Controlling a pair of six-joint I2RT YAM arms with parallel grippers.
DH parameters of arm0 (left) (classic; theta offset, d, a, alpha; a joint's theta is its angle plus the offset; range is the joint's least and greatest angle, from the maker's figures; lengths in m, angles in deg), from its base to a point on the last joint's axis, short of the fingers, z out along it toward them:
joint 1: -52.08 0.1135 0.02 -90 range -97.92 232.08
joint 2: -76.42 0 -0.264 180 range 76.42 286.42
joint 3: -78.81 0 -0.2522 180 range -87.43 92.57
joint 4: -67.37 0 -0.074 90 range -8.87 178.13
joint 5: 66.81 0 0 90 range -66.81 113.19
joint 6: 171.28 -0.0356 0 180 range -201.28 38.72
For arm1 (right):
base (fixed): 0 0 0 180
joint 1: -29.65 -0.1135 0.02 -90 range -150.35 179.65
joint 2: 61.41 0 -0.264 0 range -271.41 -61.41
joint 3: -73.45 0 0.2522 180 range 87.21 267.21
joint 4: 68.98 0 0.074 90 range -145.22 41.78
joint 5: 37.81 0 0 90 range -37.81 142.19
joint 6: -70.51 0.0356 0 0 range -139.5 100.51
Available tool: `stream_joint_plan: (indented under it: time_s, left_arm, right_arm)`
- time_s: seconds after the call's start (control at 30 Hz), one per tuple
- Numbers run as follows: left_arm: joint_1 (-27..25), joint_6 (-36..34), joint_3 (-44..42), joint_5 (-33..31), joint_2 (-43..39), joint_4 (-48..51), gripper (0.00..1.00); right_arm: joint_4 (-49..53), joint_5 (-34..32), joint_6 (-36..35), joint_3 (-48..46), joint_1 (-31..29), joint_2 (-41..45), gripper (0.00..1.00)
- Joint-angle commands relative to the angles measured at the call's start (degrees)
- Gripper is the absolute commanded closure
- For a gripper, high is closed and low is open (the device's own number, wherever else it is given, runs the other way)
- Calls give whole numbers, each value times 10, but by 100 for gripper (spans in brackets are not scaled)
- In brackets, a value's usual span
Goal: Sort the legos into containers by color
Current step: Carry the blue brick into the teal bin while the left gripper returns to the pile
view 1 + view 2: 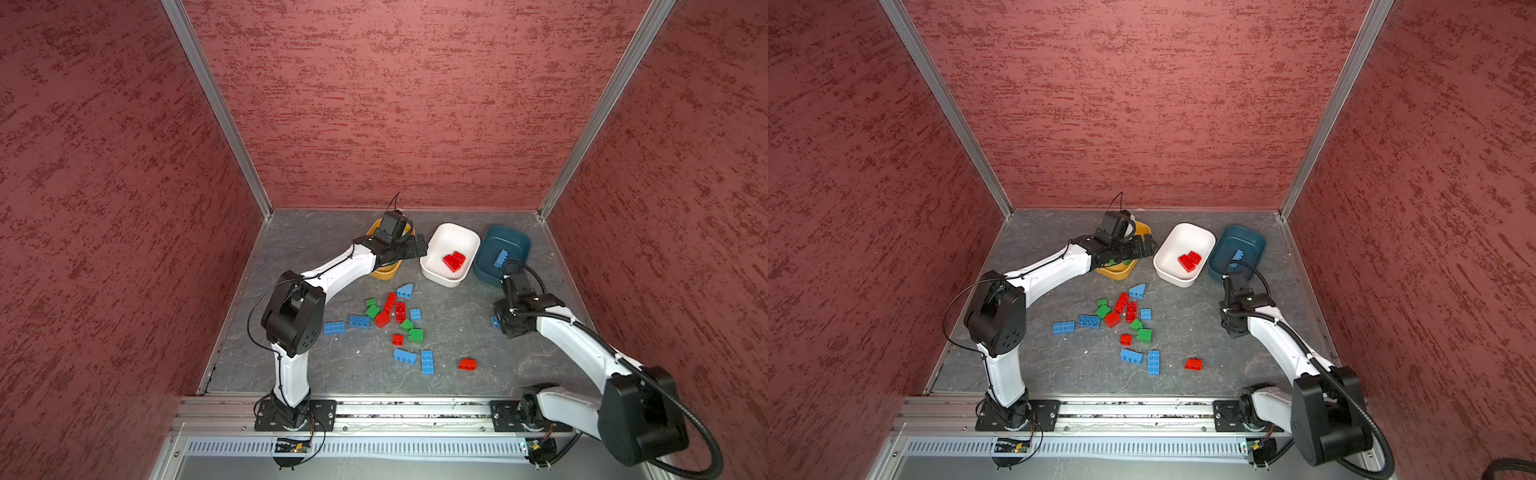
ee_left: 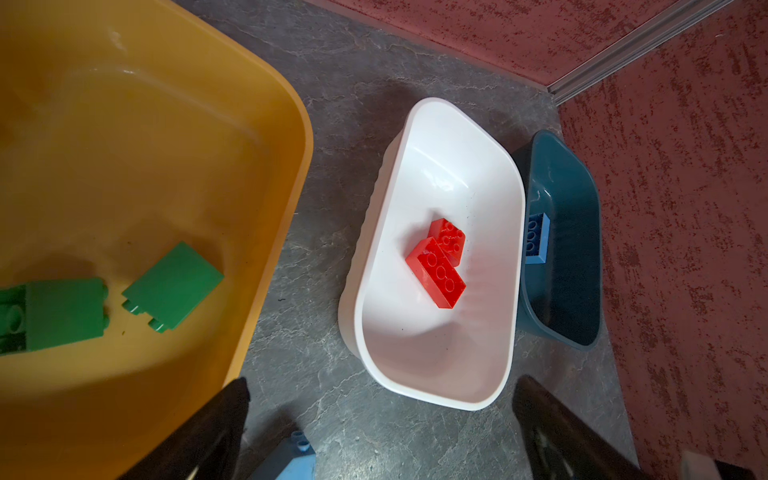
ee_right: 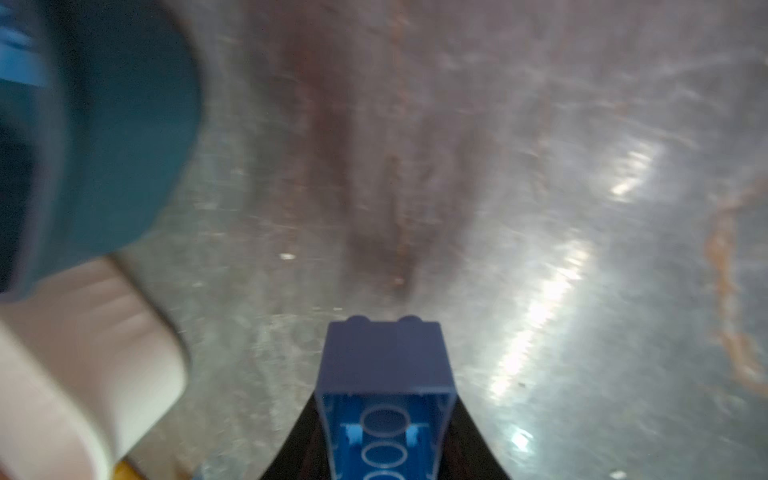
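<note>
Walls: red panels [image 1: 374,104] around grey bench [image 1: 457,332].
Yellow tub [image 1: 384,273]: mostly hidden under left arm [image 1: 340,266]; left wrist view shows two green legos [image 2: 172,286] inside.
Left jaws: wide open, empty.
Right jaws: clamped on blue lego [image 3: 384,374], blurred; nearly hidden from above.
Loose legos [image 1: 400,311]: mid-bench.

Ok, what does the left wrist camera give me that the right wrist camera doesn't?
Only the left wrist view: two green plastic bricks lying in the mustard yellow plastic tub, two red studded bricks in the white plastic tub, and the left gripper open. Only the right wrist view: the right gripper shut on a blue rectangular plastic brick, hollow underside toward the camera. Both: the white plastic tub, the dark teal plastic tub and the grey table; in the right wrist view the tubs are blurred, at the frame's edge.
</note>
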Motion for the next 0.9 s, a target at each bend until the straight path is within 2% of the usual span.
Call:
stream_joint_plan:
  time_s: [0.0,0.03,0.07,0.13,0.37,0.47,0.6,0.87]
  left_arm:
    - [3,5,-13,-30,-37,10,1]
    - [4,9,-20,-39,-44,9,1]
    - [5,12,-27,-47,-52,8,1]
    - [7,20,-46,-63,-68,7,1]
    - [24,56,-109,-97,-121,13,1]
    - [31,70,-132,-104,-142,18,1]
    - [37,81,-160,-125,-174,34,1]
    - [56,136,-217,-193,-231,103,1]
  right_arm:
    - [-185,-41,-157,-2,2,39,89]
    - [-237,-36,-190,-17,1,49,92]
    - [-297,-32,-225,-31,3,57,99]
    - [-414,-39,-286,-59,3,60,100]
    - [-525,-27,-318,-14,18,-62,100]
    - [-535,-31,-331,13,30,-120,100]
    - [-513,-27,-391,62,66,-191,100]
    - [-429,48,-453,182,115,-313,100]
